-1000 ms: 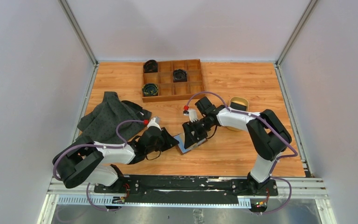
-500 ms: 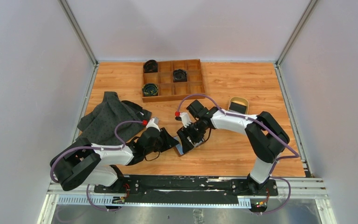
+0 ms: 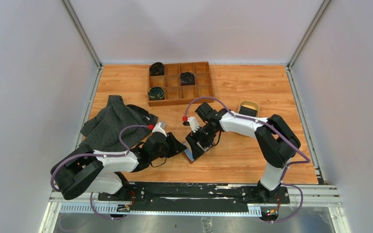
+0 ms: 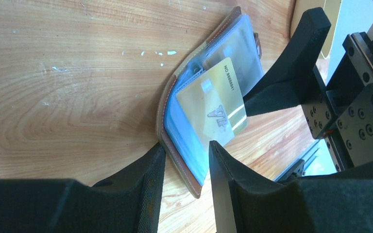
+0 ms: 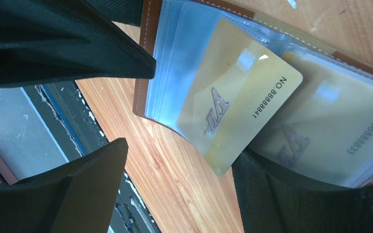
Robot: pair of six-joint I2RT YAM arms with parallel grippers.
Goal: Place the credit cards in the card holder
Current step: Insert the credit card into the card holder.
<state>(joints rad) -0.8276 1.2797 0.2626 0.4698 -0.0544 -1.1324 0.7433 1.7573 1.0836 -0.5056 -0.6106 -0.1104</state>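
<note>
Top view: the card holder (image 3: 194, 153) is seen open on the wooden table (image 3: 252, 160), near the middle. The left gripper (image 3: 178, 145) and right gripper (image 3: 197, 141) are bent low over it, with pale walls (image 3: 189, 29) around.

Left wrist: brown leather, pale blue sleeves, a gold card (image 4: 218, 104) poked halfway in. The holder's near edge is between the part-open left jaws.

Right wrist: the right jaws are spread wide, one finger (image 5: 291, 194) against that card's edge.

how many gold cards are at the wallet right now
2. One yellow-gold plastic card sits partly inside a clear sleeve of the brown leather card holder; the second gold card lies fully sleeved beside it. Others may be hidden.
</note>
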